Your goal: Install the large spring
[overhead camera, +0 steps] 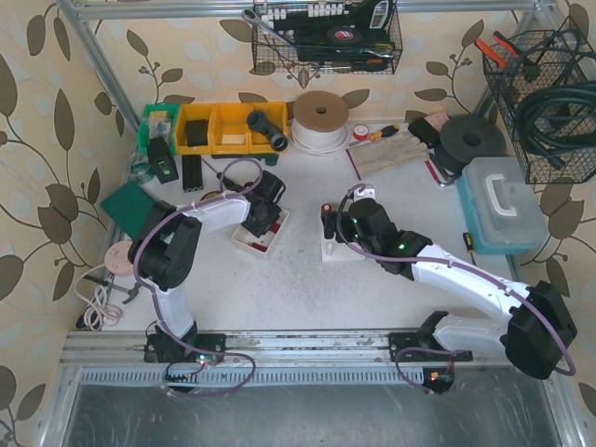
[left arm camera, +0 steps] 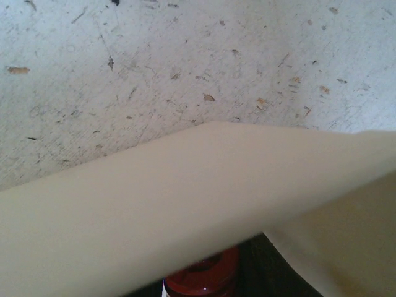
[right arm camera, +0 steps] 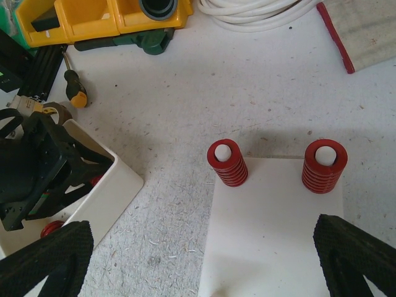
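Top external: speckled white table, leaf wallpaper behind; left gripper pinching spring in tray, right gripper spread.

Cream walls with big brown leaves stand around a white, speckled table, and a black wire basket hangs high at the back.

Bright, even light comes from overhead. My left wrist camera sits so close to the white tray that its wall blurs; the table beyond is sharp.
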Tool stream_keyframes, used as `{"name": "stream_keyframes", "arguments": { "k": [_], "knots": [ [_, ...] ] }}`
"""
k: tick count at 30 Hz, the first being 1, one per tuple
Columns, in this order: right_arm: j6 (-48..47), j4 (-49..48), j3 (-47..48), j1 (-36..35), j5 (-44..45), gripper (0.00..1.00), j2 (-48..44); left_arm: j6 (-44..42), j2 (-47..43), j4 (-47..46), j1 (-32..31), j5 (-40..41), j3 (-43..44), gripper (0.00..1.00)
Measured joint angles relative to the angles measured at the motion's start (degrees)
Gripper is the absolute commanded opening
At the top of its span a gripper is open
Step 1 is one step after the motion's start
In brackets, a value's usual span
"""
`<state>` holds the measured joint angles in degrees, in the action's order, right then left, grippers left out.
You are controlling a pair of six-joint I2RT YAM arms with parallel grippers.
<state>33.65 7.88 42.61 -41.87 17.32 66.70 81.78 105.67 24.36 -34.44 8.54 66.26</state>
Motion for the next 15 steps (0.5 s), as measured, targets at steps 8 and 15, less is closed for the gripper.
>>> {"name": "stream_keyframes", "arguments": {
  "k": [8, 15],
  "knots": [
    [0.0, 0.0, 0.0, 0.0, 0.0, 0.95, 0.0, -5.11, 0.2, 1.92, 0.0, 0.15, 1.03, 0.19],
    [0.0, 0.0, 0.0, 0.0, -0.04, 0.95, 0.0, -9.07, -2.67, 4.92, 0.0, 1.79, 1.22, 0.19]
  ]
}}
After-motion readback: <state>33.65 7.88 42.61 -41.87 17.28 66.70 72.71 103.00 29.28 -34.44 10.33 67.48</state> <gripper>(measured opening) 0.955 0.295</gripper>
